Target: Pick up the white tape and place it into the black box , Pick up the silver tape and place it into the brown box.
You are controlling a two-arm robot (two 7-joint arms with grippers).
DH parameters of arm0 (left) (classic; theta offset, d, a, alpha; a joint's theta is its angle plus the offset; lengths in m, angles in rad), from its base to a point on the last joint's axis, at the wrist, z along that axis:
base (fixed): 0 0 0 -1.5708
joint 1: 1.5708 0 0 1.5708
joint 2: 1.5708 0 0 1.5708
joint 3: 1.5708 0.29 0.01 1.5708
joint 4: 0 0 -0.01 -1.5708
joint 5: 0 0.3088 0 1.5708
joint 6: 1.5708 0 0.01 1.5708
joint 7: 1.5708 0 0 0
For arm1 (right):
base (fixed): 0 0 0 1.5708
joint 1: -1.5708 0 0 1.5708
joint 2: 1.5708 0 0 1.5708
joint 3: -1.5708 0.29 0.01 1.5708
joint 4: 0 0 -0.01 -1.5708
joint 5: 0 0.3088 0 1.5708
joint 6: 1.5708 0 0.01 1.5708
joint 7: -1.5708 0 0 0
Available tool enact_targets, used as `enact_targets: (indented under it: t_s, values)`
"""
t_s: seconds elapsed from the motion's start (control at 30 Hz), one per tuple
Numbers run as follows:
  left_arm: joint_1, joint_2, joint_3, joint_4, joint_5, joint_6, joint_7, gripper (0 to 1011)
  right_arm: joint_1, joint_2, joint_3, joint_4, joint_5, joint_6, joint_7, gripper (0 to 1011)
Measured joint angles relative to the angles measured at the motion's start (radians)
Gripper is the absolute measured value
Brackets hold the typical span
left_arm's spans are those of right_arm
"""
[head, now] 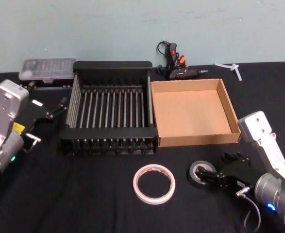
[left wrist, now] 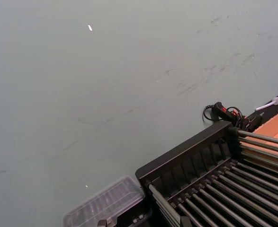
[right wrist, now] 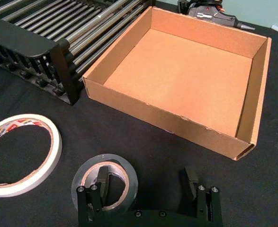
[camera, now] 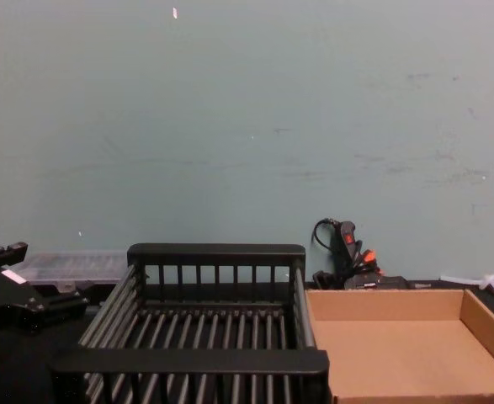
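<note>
Right hand [right wrist: 148, 182], fingers spread wide, is positioned at silver tape [right wrist: 104, 179]; one finger is seen inside its core.

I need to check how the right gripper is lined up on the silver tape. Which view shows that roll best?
The right wrist view: the silver tape lies close, one finger of the open right gripper in its core. The head view shows the roll smaller, partly covered by that gripper.

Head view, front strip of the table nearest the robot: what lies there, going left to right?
Left hand parked farther back at the far left, then white tape → silver tape, with one finger of the right hand inside its core.
</note>
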Motion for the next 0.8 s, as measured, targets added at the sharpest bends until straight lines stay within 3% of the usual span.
enact_targets:
  t_s: [0.27, 0.8]
  values:
    - [0.0, 0.0, 0.0, 0.0, 0.0, 0.0, 0.0, 1001, 0.0, 0.001, 0.0, 0.0, 0.002, 0.0, -0.001, 860]
    - [0.0, 0.0, 0.0, 0.0, 0.0, 0.0, 0.0, 1002, 0.0, 0.001, 0.0, -0.001, 0.004, 0.0, -0.002, 329]
